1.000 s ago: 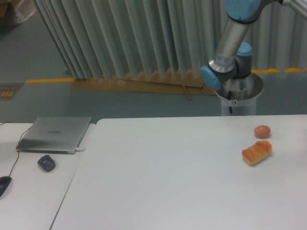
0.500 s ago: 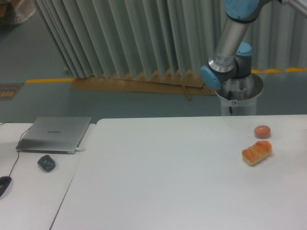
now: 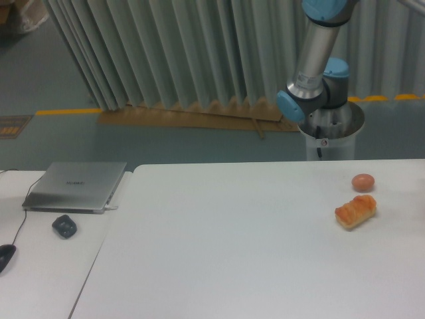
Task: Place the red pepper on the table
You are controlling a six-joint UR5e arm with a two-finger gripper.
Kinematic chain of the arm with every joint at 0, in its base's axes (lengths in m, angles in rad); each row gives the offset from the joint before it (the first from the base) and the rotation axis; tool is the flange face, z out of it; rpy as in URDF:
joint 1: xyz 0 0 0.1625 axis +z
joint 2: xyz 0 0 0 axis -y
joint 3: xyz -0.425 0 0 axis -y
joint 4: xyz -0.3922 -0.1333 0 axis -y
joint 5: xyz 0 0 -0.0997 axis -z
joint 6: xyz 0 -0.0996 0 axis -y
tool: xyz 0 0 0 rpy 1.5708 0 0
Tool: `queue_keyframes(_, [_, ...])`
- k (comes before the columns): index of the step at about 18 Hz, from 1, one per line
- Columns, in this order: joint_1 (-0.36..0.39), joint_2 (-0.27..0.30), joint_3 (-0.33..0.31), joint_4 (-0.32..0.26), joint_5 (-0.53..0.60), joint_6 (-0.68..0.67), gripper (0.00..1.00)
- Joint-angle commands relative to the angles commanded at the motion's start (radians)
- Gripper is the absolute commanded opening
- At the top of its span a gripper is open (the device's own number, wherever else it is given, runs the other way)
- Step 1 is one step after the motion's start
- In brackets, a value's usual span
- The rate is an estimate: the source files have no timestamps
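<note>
The red pepper is out of view in this frame. The large white table [image 3: 239,246] fills the lower middle and right of the camera view. Only the arm's lower links [image 3: 313,60] show, rising from the pedestal behind the table's far edge and leaving the frame at the top. The gripper itself is out of the picture.
An orange-brown bread roll [image 3: 356,211] lies near the table's right side, with a small tan-pink ball [image 3: 362,182] just behind it. On the narrower desk at left sit a grey laptop [image 3: 76,186], a dark small object [image 3: 64,226] and a mouse [image 3: 5,256]. The robot pedestal [image 3: 330,136] stands behind the table.
The arm's upper link has shifted slightly up and left, more upright than before. Nothing on the table has moved.
</note>
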Motion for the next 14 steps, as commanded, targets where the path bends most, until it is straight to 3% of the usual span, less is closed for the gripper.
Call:
queue_keyframes(5, [-0.101, 0.012, 0.023, -0.011, -0.060, -0.270, 0.27])
queue_keyframes(9, [-0.150, 0.021, 0.023, -0.028, -0.100, -0.401, 0.26])
queue_keyframes(12, [-0.218, 0.020, 0.028, -0.016, -0.134, -0.602, 0.25])
queue_keyframes(14, [-0.262, 0.017, 0.028, 0.023, -0.168, -0.700, 0.25])
